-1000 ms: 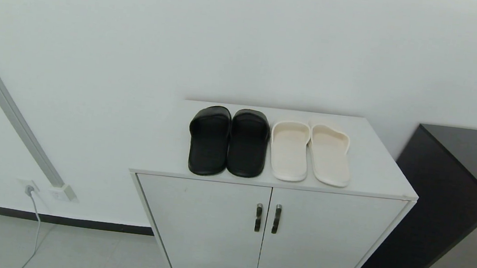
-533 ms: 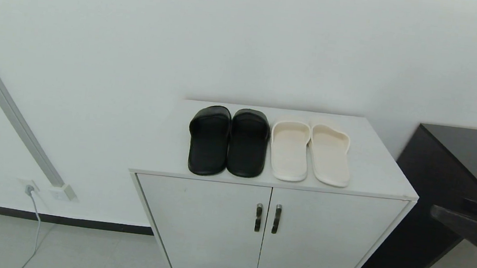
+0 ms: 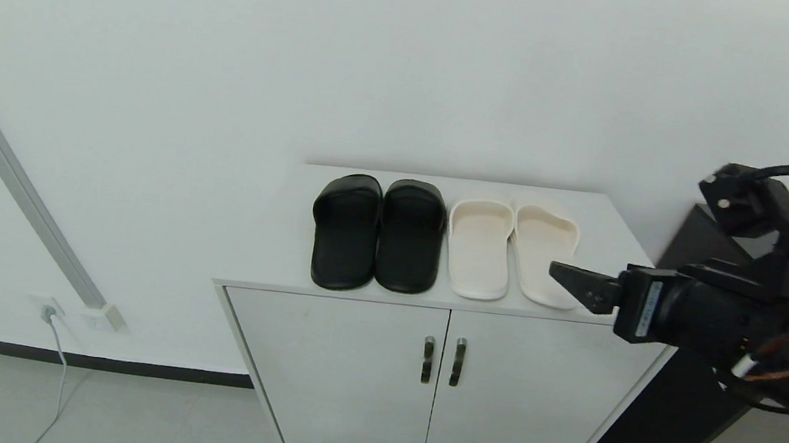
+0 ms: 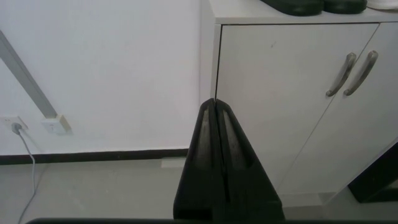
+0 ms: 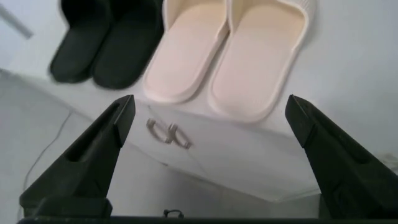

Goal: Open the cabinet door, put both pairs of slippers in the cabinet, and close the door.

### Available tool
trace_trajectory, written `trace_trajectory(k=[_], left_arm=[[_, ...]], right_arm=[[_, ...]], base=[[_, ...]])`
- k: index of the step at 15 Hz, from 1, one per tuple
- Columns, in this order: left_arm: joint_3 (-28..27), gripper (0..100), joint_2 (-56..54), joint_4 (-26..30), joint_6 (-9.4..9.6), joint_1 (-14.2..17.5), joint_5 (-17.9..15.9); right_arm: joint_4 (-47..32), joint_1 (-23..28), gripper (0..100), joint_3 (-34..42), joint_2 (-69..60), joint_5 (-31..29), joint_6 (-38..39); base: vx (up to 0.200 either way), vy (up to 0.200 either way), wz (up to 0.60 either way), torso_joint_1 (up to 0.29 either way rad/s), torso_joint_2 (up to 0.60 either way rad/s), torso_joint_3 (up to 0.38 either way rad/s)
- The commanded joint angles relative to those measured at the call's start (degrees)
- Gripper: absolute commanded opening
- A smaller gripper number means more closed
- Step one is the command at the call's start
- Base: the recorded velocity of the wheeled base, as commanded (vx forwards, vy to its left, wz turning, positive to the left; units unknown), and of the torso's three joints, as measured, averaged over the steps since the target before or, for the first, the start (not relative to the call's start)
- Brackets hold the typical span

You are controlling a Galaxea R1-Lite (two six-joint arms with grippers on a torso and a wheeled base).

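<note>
Right gripper [image 3: 572, 281]: the fingers are being held spread wide with nothing between them, level with the cabinet top [image 3: 264, 259] at its front right edge.
Cream slippers [image 3: 513, 254]: the pair is lying just beside the fingertips on the cabinet top and is not being touched.
Black slippers [image 3: 378, 234]: this pair is lying beyond the cream pair, farther from the gripper, close against it.
Door handles [image 3: 442, 361]: two upright bars are sitting below the gripper, toward the cabinet's middle. Both doors are shut.
Left gripper [image 4: 214, 109]: the fingers are being held pressed together on nothing, low before the left door's outer edge, with the handles above and well apart.
Step judged: door opening is only being started, as no handle is being gripped.
Doing it well: the open right gripper should be lowered onto a cream slipper. The nearer handle should be straddled squarely, pinched firmly, and pulled along the door's swing arc, not straight out.
</note>
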State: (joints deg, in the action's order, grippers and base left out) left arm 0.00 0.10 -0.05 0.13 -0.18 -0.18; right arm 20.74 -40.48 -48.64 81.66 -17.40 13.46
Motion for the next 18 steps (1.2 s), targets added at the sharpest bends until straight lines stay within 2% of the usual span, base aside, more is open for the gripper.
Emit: trace_trajectory(k=[1, 4, 5, 6, 10, 18], left_arm=[[0.0, 0, -0.01, -0.04, -0.05, 0.01, 0.01], [0.0, 0, -0.01, -0.04, 0.04, 0.01, -0.08], [0.0, 0, -0.01, 0.05, -0.05, 0.01, -0.08], [0.0, 0, -0.01, -0.04, 0.04, 0.01, -0.08], [0.0, 0, -0.01, 0.05, 0.04, 0.01, -0.08], [0.0, 0, -0.01, -0.04, 0.04, 0.01, -0.08]], right_arm=[[0.36, -1.7, 100, -6.82, 9.74, -4.14, 0.08], [0.36, -1.7, 100, -15.52, 17.56, -12.14, -0.01], [0.62, -1.61, 100, -19.39, 21.61, -16.44, -0.63], [1.24, -1.61, 100, -21.41, 23.54, -17.41, -0.98], [1.06, -0.21, 100, -27.38, 29.34, -17.85, -2.38], [1.32, 4.36, 100, -33.98, 35.67, -17.15, -3.18]], base=[[0.0, 0.0, 0.0, 0.0, 0.0, 0.0], [0.0, 0.0, 0.0, 0.0, 0.0, 0.0], [0.0, 0.0, 0.0, 0.0, 0.0, 0.0], [0.0, 0.0, 0.0, 0.0, 0.0, 0.0], [0.0, 0.0, 0.0, 0.0, 0.0, 0.0], [0.0, 0.0, 0.0, 0.0, 0.0, 0.0]])
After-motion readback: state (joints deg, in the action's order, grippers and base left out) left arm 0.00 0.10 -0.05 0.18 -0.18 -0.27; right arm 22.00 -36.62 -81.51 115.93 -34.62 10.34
